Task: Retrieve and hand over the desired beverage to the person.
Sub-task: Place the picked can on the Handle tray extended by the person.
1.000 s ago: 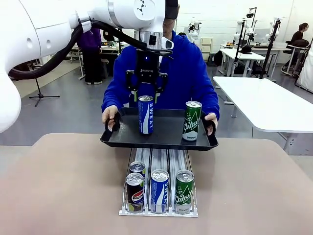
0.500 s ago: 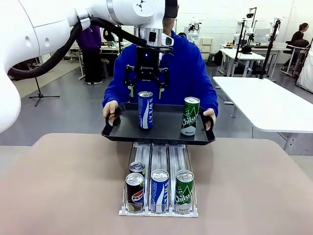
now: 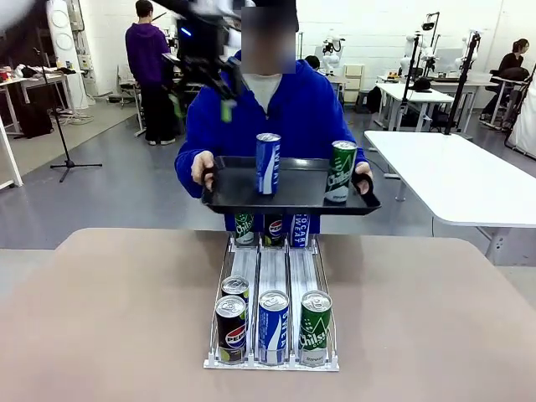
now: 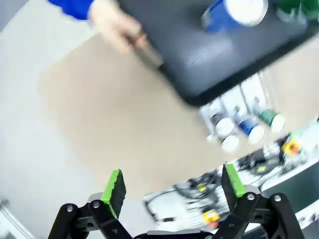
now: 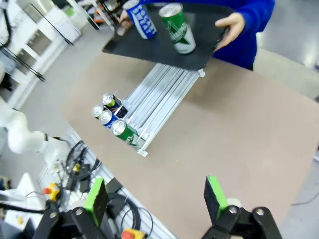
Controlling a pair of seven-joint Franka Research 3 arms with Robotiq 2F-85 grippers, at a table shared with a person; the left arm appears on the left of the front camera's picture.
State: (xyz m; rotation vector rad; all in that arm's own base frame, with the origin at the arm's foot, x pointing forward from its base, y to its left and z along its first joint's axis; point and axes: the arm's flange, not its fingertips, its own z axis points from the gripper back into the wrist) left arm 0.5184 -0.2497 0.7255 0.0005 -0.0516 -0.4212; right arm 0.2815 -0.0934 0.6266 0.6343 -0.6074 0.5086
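The person [image 3: 280, 109] in a blue hoodie stands at the far side of the worktop [image 3: 109, 318], holding a black tray [image 3: 293, 199] level w/ both hands, above the far end of the can rack [image 3: 272, 276]. On the tray: a blue can [image 3: 267, 163] near the middle, upright, long axis vertical, top up; a green can [image 3: 341, 171] to its right, also upright, leaning slightly. Neither touches the other.

Rel. to the rack: three cans at its near end — dark cola can [image 3: 231, 328] left lane, blue can centre, green can right; one more cola can just behind the left one. Three more cans stand at the far end under the tray, partly hidden.

Left gripper [image 4: 172, 185] is high, left of the person's head in front view, blurred; its wrist view shows fingers [image 4: 114, 185] wide apart, nothing between them. Right gripper [image 5: 155, 197] — fingers apart too, empty, well above the worktop's near side.

Worktop: plain tan, matte. Room: grey floor, white tables to the right of the rack, other people farther off.
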